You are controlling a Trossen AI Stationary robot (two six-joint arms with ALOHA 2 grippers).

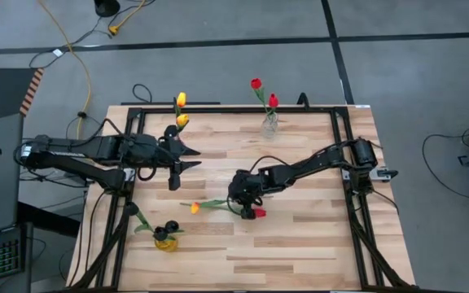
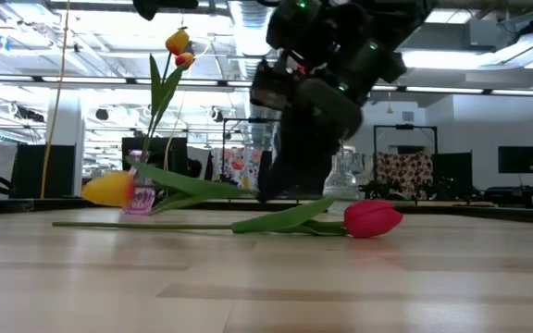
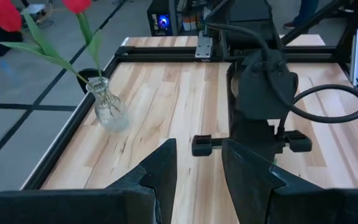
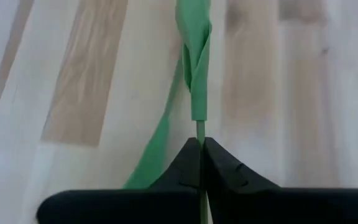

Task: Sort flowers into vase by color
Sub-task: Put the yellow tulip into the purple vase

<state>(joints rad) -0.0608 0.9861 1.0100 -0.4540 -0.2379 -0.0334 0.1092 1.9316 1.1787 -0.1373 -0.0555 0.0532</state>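
Observation:
A yellow tulip and a red tulip lie on the table's middle, their green stems side by side; the low view shows the red head nearer than the yellow head. My right gripper is down at the table between the two heads, shut on a thin green stem. My left gripper is open and empty above the table's left part, pointing right. A glass vase at the far edge holds two red tulips. A vase at the far left holds two yellow tulips. A yellow vase at the near left holds dark tulips. My right gripper pinches a bare stretch of stem between its two fingertips, just below a wrapped leaf. The fingers come from above and lie across the stem. The stem seems to be the yellow tulip's; I cannot tell for sure. The flower lies on or just over the table.
A black frame runs around the tabletop's edges. The right arm stands in front of my left gripper. Bare wood lies at the near right.

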